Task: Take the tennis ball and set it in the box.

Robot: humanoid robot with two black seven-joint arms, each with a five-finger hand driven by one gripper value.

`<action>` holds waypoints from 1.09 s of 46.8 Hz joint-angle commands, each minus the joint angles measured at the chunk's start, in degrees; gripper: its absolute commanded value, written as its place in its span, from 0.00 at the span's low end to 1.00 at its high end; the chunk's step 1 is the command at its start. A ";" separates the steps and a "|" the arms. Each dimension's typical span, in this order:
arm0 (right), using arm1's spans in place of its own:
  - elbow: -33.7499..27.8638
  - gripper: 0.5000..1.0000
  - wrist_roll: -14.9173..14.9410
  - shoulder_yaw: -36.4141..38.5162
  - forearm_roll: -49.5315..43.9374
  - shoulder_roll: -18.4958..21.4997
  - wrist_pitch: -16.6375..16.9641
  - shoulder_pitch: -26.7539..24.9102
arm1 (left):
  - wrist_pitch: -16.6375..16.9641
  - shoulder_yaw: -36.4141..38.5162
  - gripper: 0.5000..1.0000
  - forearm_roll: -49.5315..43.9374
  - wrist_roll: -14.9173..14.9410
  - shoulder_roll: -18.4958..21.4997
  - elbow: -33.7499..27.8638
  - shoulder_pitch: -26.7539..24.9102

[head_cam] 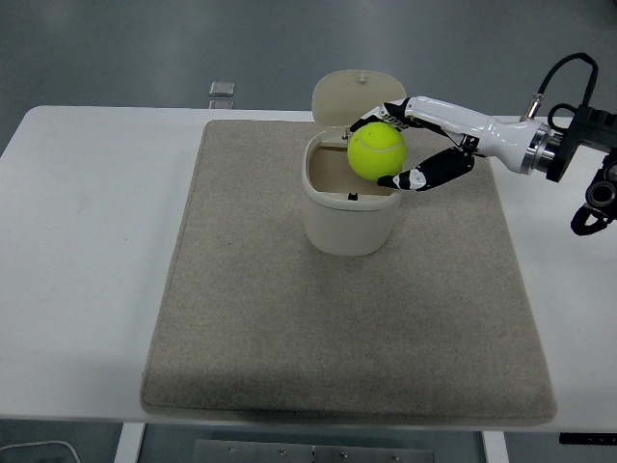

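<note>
Single high head view, facing forward and down over white table [87, 241].

Right hand [410, 145]: white shell over the back of the hand and along the upper fingers, black segmented joints beneath. Lower finger black with small white patches near its tip. Behind the hand, a white tapered forearm cover [492, 135] ends in a silver metal ring [533, 147], followed by a black cylindrical wrist collar [559, 154]. A black cable [557, 69] loops up above the collar from a small metal plug. Black blocky arm hardware [598, 164] sits behind the collar at the frame edge.
</note>
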 commanded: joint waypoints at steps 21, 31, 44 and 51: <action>0.39 0.65 0.09 0.00 0.09 0.00 0.01 -0.09 | 0.00 0.03 0.98 0.00 0.00 0.00 0.00 0.02; 0.39 0.65 0.09 0.00 0.09 -0.09 0.27 0.00 | 0.00 0.03 0.98 0.00 0.00 0.00 0.00 -0.06; 0.48 0.72 0.35 0.00 0.09 -0.17 0.62 0.00 | 0.00 0.03 0.98 0.00 0.00 0.00 0.00 0.02; 0.83 0.72 0.79 0.09 1.58 -0.79 1.33 0.00 | 0.00 0.03 0.98 0.00 0.00 0.00 0.00 0.02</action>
